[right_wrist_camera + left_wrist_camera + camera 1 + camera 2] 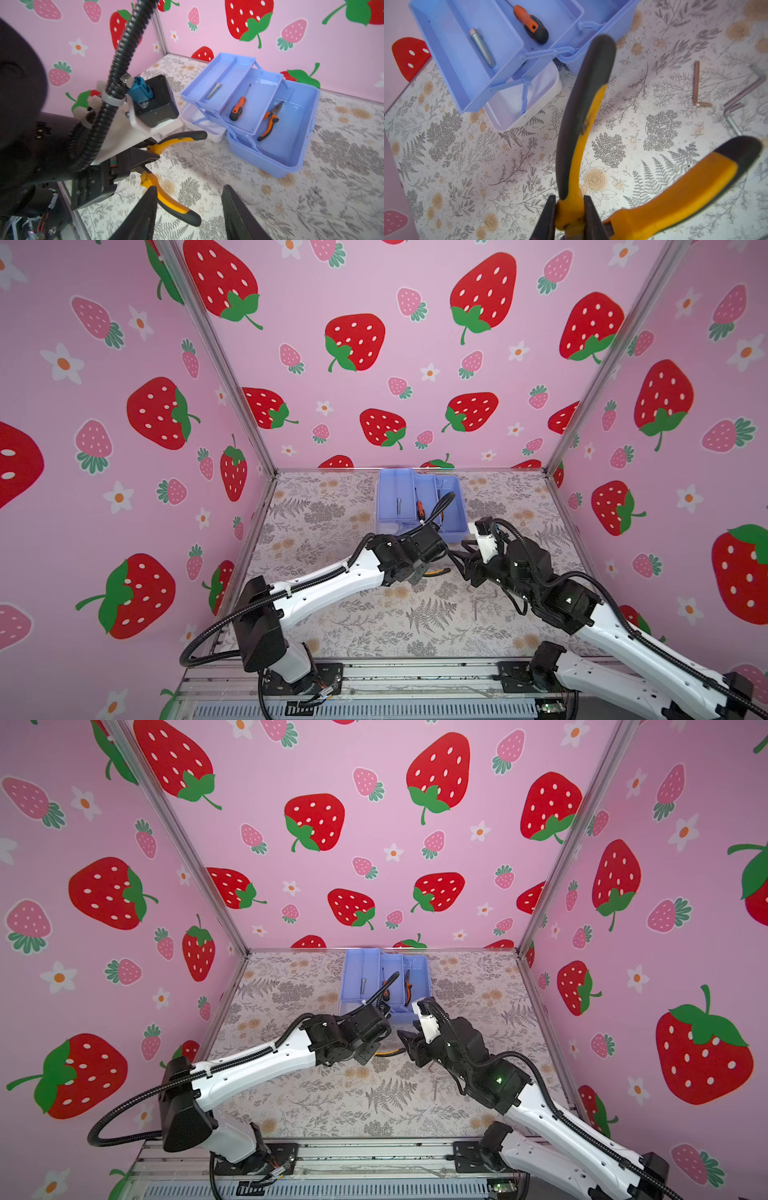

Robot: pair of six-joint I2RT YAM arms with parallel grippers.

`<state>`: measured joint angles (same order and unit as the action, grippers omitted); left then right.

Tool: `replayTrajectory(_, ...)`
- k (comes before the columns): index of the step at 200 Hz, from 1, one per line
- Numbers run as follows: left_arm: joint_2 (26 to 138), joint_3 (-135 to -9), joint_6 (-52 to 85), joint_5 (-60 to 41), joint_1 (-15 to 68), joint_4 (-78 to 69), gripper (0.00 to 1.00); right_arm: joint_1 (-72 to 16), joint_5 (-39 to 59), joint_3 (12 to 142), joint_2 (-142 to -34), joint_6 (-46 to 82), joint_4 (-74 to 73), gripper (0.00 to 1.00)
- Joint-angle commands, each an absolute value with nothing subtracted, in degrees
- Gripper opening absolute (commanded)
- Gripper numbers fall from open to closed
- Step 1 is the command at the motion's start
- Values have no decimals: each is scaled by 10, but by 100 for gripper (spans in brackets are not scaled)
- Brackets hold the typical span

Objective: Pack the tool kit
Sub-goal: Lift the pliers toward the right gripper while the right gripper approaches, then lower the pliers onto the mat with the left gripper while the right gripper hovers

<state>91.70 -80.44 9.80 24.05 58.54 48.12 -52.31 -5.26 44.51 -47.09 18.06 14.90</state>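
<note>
Presently, with your left gripper (570,209) clenched on one handle of the yellow pliers (583,104) and your right gripper (189,203) spread beside the other, carry them level to the tool kit (270,162), open at the rear of the table (353,626), lowering into the base.

You're looking at a tool kit (270,160) that is showing smooth, slightly glossy plastic, its trays catching soft highlights. The bolt (482,48) is showing dull grey metal with a threaded shank. The yellow pliers (583,116) are wearing matt, rubbery-looking grips, scuffed and smudged. The screwdriver (531,25) is showing a matt plastic handle. The hex key (696,83) is gleaming as bare metal, and the worktop (488,166) is wearing a matt printed covering.
</note>
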Motion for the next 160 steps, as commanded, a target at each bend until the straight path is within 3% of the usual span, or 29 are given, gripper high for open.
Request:
replayTrajectory(1, 949, -840, 48, 262, 595, 504, 0, -515, -85, 412, -450, 186, 211, 53)
replayTrajectory(85, 1077, -807, 74, 171, 616, 439, 0, -482, -164, 369, -360, 270, 221, 49)
replayTrajectory(143, 1143, -810, 87, 127, 624, 407, 5, -478, -154, 349, -369, 295, 211, 51)
replayTrajectory(160, 1155, -810, 92, 120, 625, 401, 17, -476, -151, 346, -375, 296, 207, 51)
